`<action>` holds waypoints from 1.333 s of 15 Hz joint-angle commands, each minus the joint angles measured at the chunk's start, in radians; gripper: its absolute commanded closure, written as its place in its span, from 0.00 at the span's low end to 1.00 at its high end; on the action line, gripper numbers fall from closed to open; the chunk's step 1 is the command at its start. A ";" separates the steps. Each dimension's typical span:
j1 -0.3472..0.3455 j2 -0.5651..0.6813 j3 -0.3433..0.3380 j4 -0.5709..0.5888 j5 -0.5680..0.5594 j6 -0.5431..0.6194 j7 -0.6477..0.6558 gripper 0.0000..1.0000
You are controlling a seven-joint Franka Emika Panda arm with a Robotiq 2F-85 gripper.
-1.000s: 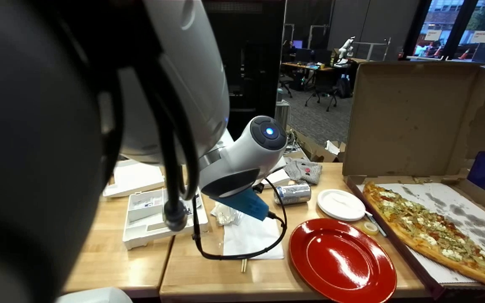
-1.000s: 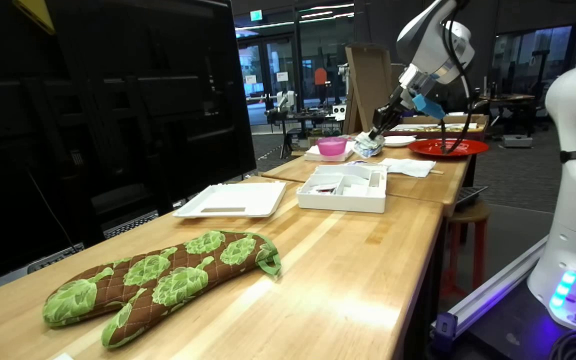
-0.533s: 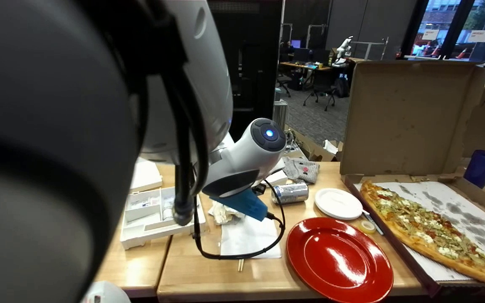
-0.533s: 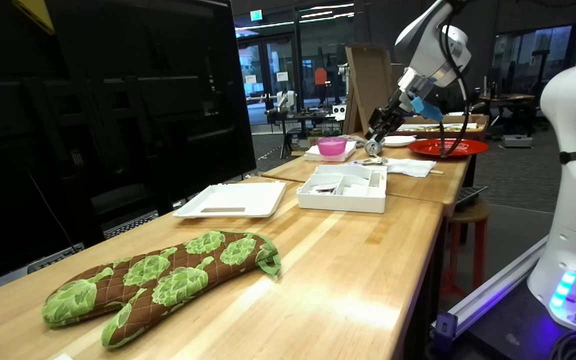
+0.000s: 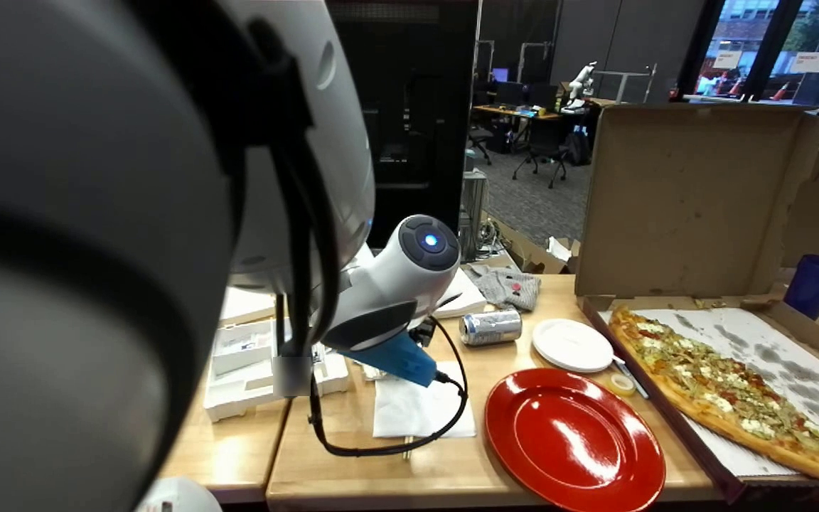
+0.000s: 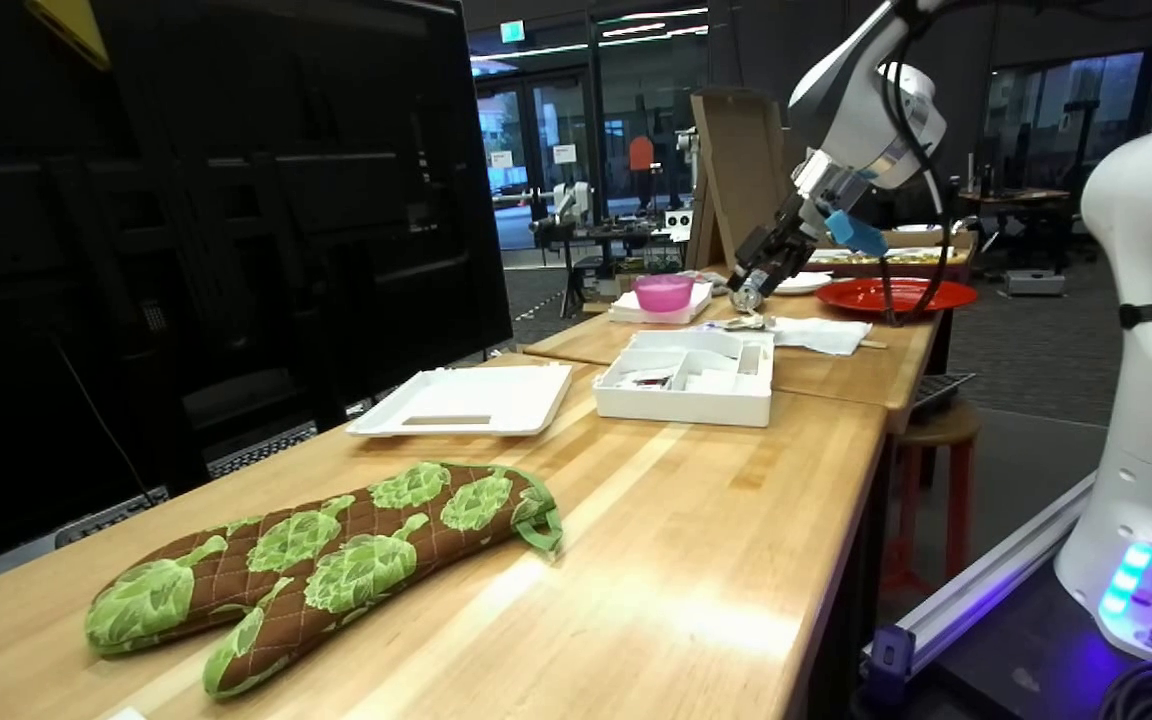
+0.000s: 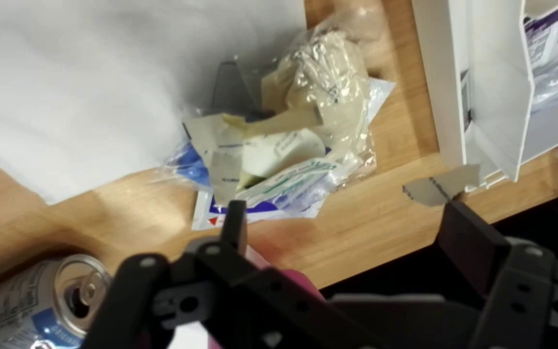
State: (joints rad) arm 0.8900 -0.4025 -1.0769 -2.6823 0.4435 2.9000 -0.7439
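Observation:
My gripper (image 7: 345, 207) stands open in the wrist view, its fingers wide apart above the wooden table. A small beige scrap (image 7: 434, 188) with dark marks sits at the tip of the right-hand finger; whether it sticks there I cannot tell. Just beyond the left-hand finger lies a heap of crumpled wrappers (image 7: 279, 150), clear, beige and blue-white, partly over a white paper sheet (image 7: 90, 87). In an exterior view the gripper (image 6: 758, 262) hangs low over the table, overlapping the silver can (image 6: 746, 297); the wrappers (image 6: 741, 323) lie in front of it.
A white compartment box (image 6: 681, 400) and its lid (image 6: 466, 400) stand near the wrappers. Around them are a pink bowl (image 6: 664, 293), a red plate (image 5: 573, 437), white plates (image 5: 573, 345) and an open pizza box (image 5: 701, 199). An oven mitt (image 6: 336, 570) lies at the near end.
The crumpled wrappers, held in the gripper a second ago, have dropped onto the table. The jaws have opened, and the hand has shifted left toward the white box in an exterior view.

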 commanded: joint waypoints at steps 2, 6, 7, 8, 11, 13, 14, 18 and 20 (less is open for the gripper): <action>-0.062 -0.056 0.085 -0.129 -0.046 0.084 -0.026 0.00; -0.066 -0.025 0.131 -0.106 0.002 0.092 -0.091 0.00; -0.078 -0.023 0.158 -0.102 0.012 0.108 -0.105 0.00; -0.085 -0.022 0.177 -0.099 0.024 0.125 -0.122 0.00; -0.119 -0.003 0.264 -0.092 0.076 0.134 -0.181 0.00; -0.145 0.030 0.332 -0.091 0.112 0.120 -0.211 0.00; -0.166 0.048 0.370 -0.092 0.126 0.115 -0.222 0.00; -0.268 0.132 0.523 -0.097 0.099 0.026 -0.251 0.00; -0.307 0.161 0.585 -0.098 0.094 0.019 -0.261 0.00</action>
State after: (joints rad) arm 0.6554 -0.2958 -0.5855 -2.7806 0.5390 2.9344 -0.9687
